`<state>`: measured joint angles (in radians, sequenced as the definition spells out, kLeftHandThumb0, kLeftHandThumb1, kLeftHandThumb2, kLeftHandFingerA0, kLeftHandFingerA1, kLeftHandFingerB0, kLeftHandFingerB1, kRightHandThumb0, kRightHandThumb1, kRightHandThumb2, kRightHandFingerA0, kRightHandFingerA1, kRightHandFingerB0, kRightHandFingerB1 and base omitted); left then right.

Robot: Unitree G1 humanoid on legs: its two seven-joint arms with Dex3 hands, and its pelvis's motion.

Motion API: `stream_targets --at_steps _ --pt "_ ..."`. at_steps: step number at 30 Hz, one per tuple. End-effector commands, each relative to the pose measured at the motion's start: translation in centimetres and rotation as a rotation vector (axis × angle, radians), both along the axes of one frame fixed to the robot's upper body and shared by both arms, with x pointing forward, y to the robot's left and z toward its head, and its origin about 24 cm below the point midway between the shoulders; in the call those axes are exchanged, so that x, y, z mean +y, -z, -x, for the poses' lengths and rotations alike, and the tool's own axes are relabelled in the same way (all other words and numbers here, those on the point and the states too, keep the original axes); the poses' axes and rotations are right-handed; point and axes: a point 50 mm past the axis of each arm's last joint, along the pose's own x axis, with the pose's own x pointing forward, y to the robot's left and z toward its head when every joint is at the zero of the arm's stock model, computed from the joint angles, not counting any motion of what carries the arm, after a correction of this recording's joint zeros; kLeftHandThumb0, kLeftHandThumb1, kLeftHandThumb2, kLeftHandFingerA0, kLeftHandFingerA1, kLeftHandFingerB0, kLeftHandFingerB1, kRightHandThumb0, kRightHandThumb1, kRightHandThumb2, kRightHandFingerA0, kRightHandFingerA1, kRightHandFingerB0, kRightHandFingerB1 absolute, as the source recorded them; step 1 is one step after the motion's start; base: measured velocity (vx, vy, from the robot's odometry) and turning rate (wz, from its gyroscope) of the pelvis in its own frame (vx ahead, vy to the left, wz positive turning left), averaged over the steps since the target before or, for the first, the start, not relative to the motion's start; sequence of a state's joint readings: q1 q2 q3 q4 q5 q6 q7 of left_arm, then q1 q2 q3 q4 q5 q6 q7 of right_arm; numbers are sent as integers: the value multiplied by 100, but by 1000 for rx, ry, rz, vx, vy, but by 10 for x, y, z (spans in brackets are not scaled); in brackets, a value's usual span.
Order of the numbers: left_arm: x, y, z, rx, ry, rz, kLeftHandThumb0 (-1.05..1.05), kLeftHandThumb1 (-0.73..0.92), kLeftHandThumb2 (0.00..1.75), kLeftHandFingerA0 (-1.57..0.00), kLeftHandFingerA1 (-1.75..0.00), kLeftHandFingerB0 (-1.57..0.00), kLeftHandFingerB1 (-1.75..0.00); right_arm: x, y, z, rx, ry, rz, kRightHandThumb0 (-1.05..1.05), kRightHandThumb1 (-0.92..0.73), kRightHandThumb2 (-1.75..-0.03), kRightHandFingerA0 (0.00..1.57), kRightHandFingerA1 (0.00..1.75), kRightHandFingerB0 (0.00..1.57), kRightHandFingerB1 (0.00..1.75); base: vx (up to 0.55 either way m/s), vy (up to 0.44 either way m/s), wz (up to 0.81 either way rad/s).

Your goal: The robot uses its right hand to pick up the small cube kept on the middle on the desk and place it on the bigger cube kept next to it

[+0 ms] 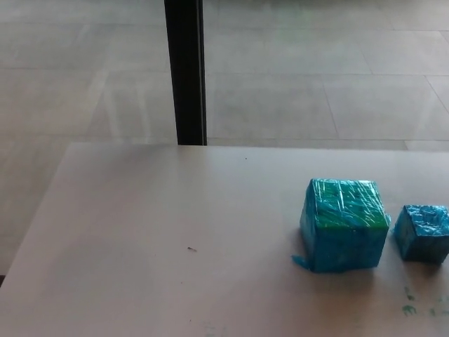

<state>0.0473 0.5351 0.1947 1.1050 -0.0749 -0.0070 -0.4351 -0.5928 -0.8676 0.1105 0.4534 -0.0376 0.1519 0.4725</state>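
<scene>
On the desk (140,232), at the near right, I see the small cube (421,233) just right of the bigger cube (343,225), apart from it. Neither hand shows, so I can't judge their fingers. Pickup hasn't started; I'd next bring the right hand over the small cube.

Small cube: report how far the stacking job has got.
Nothing looks done yet. The small cube sits on the desk, right of the bigger cube with a gap between them, and the bigger cube's top is bare. Nothing is in hand: neither robot hand is in view. The reach, the grasp and the placing all remain.
</scene>
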Motion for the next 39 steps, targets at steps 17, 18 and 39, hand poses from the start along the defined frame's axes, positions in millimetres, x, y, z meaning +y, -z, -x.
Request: stream_targets --at_steps 17,18,39 --pt "5 -5 -3 14 42 -55 -94 82 65 -30 -72 -20 -45 65 21 -34 103 -199 330 -72 -45 -88 0 22 0 32 0 0 0" --pt "5 -5 -3 20 57 -66 -95 83 65 -32 -72 -20 -45 67 21 -36 107 -204 340 -79 -47 -86 3 13 10 29 0 0 0" --pt "2 -5 -9 11 55 -46 -92 62 103 -24 -68 -16 -52 83 39 -61 201 -228 678 -83 -49 -86 0 3 8 12 0 0 0"
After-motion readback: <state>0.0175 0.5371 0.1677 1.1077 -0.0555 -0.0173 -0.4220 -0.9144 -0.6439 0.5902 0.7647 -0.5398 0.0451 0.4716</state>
